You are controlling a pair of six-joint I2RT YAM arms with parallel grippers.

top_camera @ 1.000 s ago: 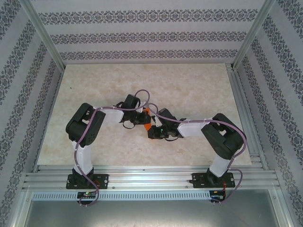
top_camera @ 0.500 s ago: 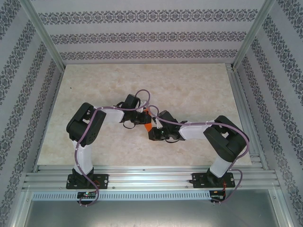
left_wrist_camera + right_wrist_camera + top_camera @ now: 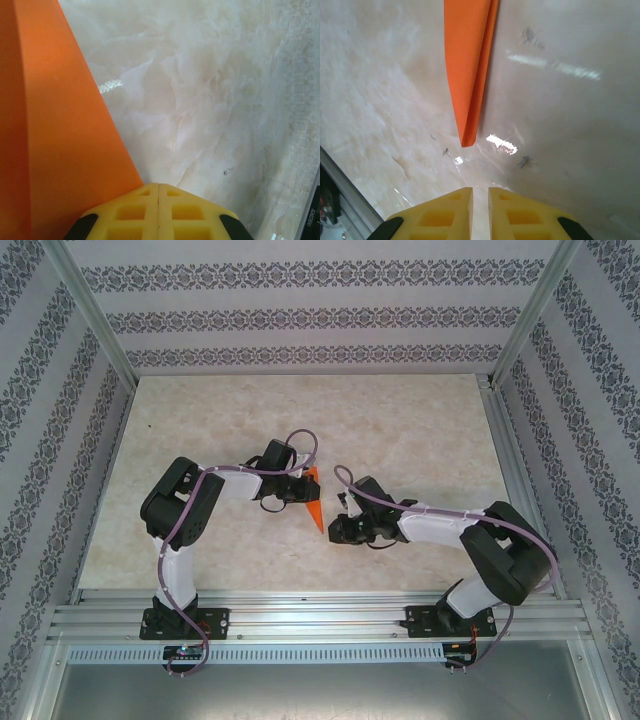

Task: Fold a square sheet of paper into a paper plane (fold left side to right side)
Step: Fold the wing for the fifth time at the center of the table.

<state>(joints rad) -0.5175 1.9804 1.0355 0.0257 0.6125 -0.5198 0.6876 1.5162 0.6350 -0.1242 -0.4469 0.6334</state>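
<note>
Paper plane (image 3: 316, 512): bright orange, narrow and pointed, its layers doubled along a long crease. It starts right at the left gripper (image 3: 158, 212) and tapers away from it toward the near side of the table (image 3: 225, 100).

Left gripper: yellow pads pressed together, no gap between them. The plane's edge runs in under one pad. I can't tell whether the paper is nipped or only pinned beneath.

Right gripper (image 3: 480, 200): across the plane from the left gripper, just short of the pointed tip and not touching it. Fingers are slightly parted, with bare table in the slit between them, and carry nothing.

My read: the left-to-right fold looks laid over, and the step in hand is setting it. Next I'd hold the left gripper's end steady and run the right fingers along the crease from the tip. Go gently, since thin paper will skid or buckle.

Hard to see: from overhead the left wrist covers the plane's wide end. Both wrist cameras crop the paper, so the alignment of the layers at the wide end is unverified.
</note>
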